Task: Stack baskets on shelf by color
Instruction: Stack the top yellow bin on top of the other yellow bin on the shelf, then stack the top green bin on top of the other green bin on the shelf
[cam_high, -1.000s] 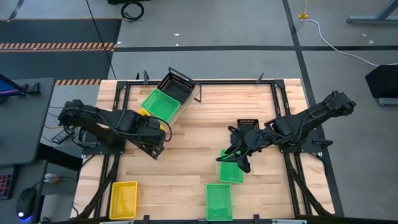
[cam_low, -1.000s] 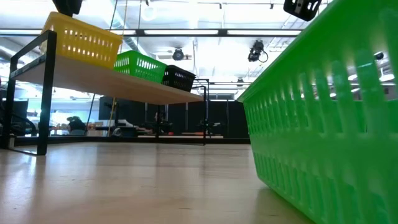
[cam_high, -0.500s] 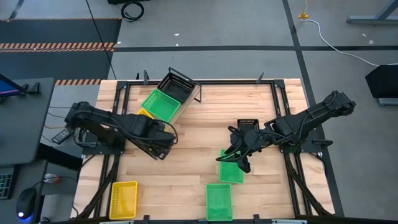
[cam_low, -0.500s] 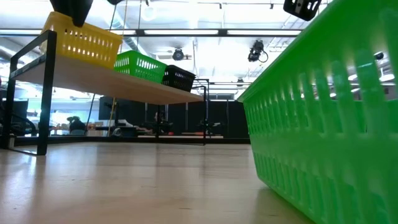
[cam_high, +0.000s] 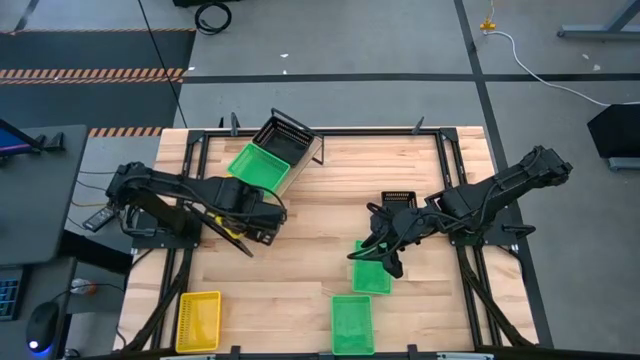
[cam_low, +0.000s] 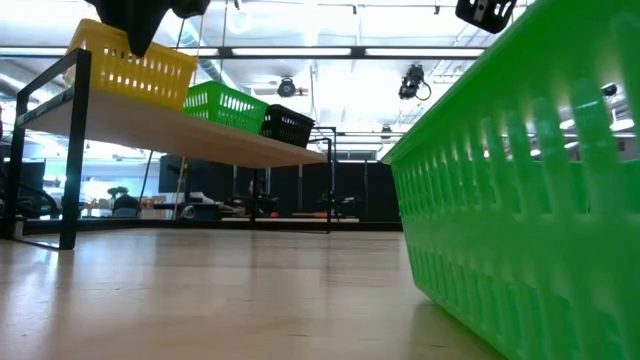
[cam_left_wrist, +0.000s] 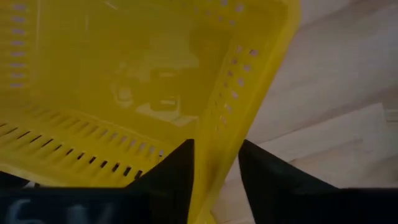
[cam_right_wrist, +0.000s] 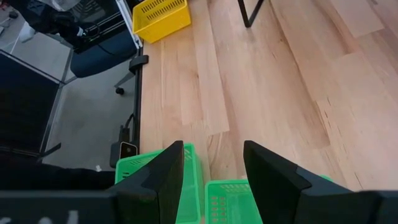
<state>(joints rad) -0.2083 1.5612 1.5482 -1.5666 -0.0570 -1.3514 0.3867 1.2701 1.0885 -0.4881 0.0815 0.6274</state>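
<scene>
The shelf (cam_high: 313, 150) (cam_low: 200, 140) carries a black basket (cam_high: 285, 133) (cam_low: 288, 124), a green basket (cam_high: 257, 166) (cam_low: 226, 106) and a yellow basket (cam_low: 135, 66) (cam_left_wrist: 124, 81). My left gripper (cam_high: 262, 212) (cam_left_wrist: 216, 177) points down over the yellow basket and is open. One finger stands inside its side wall (cam_left_wrist: 217, 155) near a corner and the other outside. My right gripper (cam_high: 384, 248) (cam_right_wrist: 211, 171) hangs open above a green basket (cam_high: 372, 270) (cam_right_wrist: 233, 202) lying on the table, with nothing between its fingers.
A black basket (cam_high: 398, 200) sits by the right arm. A second green basket (cam_high: 352, 322) and a yellow one (cam_high: 198, 320) (cam_right_wrist: 161, 15) lie near the table's near edge. In the low view a green basket (cam_low: 520, 200) fills the right side. Bare wood lies mid-table.
My left gripper has moved toward the table's right edge and sunk over the yellow basket on the shelf, rolling its wrist as it went. In the high view it now covers that basket. The right arm and the baskets have kept still.
</scene>
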